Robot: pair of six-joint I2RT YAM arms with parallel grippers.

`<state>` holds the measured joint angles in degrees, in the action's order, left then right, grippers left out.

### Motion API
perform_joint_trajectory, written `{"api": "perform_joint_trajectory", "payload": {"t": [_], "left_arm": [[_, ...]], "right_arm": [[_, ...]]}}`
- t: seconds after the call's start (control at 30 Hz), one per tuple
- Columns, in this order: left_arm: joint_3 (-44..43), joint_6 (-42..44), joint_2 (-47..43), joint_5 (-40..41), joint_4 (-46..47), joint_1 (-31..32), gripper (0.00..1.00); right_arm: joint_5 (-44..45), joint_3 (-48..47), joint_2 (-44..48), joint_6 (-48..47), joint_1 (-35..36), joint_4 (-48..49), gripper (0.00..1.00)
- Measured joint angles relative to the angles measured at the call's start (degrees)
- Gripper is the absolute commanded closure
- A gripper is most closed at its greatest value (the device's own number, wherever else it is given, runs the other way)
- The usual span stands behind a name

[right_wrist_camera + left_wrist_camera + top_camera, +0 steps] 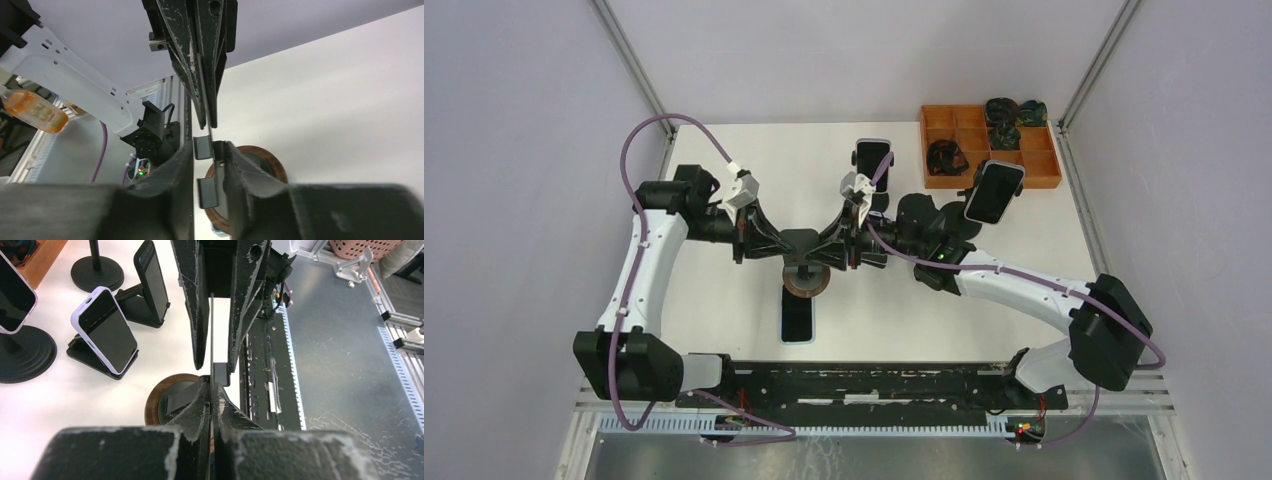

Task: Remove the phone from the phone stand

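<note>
White desk (pixel 724 190) inside pale lilac walls. Orange tray (pixel 925 145) at the far right corner, other phones (pixel 994 192) propped on stands near it. Phone stand (pixel 807 284), brown round base, sits left of the middle, nearer the near edge than the far; both arms meet over it. Phone (pixel 798 322) lies flat on the desk just beside that base, on the near-edge side, and neither gripper touches it. So I judge the removal itself done: the phone is off the cradle and set down. Left gripper (pixel 782 246) is pinched tight on the stand's thin back plate (pixel 212 335), which both wrist views show edge-on. Right gripper (pixel 826 248) straddles the same plate from the opposite side, jaws narrowly apart with a small clip (pixel 202 148) filling the gap; whether it actually bears on it I cannot tell. What remains, by my reading: release the stand and draw both arms back without tipping it onto the phone.
</note>
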<state>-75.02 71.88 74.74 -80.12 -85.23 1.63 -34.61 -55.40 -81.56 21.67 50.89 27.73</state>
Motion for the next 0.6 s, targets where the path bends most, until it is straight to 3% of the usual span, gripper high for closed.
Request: {"api": "perform_joint_trajectory", "payload": {"t": [0.13,0.3,0.4,0.6], "left_arm": [[-0.04,2.47,0.68,2.54,0.17,0.00,0.98],[-1.57,7.96,6.21,7.21,0.15,-0.70,0.98],[-3.58,10.97,11.52,9.29,0.39,-2.29,0.98],[-9.73,16.68,22.82,11.72,1.11,-5.40,0.98]], "right_arm": [[1.79,-0.07,-0.15,-0.59,-0.17,-0.94,0.27],[5.77,0.44,1.16,-0.81,-3.06,-5.62,0.09],[9.40,2.99,4.90,-1.64,-4.70,-8.50,0.02],[16.55,8.63,13.29,-3.67,-5.16,-13.46,0.02]]}}
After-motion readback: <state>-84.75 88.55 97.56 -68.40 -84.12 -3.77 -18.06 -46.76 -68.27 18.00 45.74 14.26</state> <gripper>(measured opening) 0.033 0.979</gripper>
